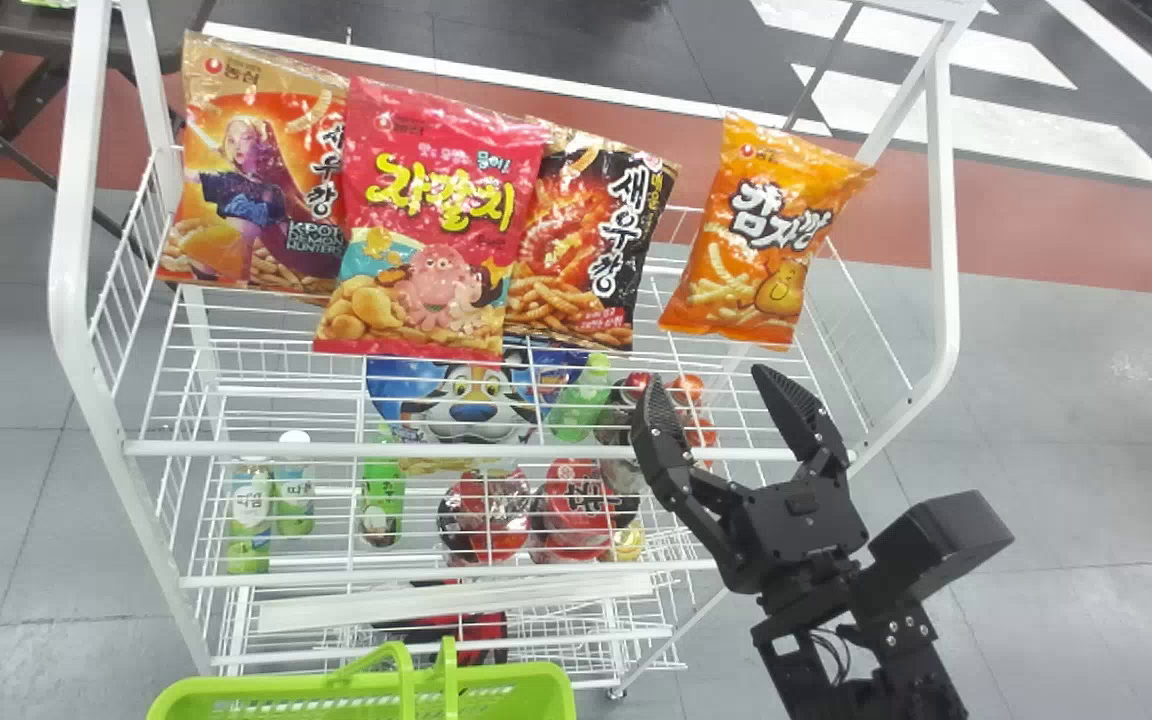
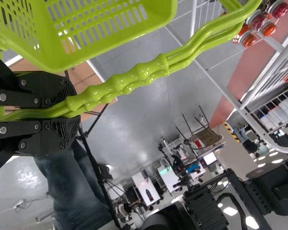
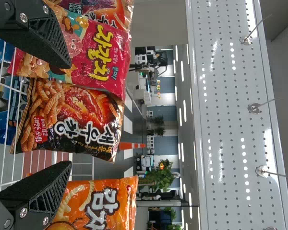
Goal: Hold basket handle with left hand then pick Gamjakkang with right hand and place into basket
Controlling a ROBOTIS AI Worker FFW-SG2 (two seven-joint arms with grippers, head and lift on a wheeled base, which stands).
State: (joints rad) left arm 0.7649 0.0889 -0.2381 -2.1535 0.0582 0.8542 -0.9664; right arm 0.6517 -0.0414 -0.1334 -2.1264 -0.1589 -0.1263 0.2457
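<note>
Left claw [image 2: 68,113] pinching green basket handle [image 2: 125,82]; right claw [image 1: 706,377] spread wide near orange Gamjakkang bag [image 1: 764,235].

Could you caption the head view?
Black robot fingers hover open before a white wire rack with an orange plastic snack bag.

Gamjakkang [image 1: 761,235]: right end, upper tier of rack [image 1: 96,200]. Three snack bags [image 1: 431,220] are positioned to its left. Basket [image 1: 266,690] is located before the rack.
</note>
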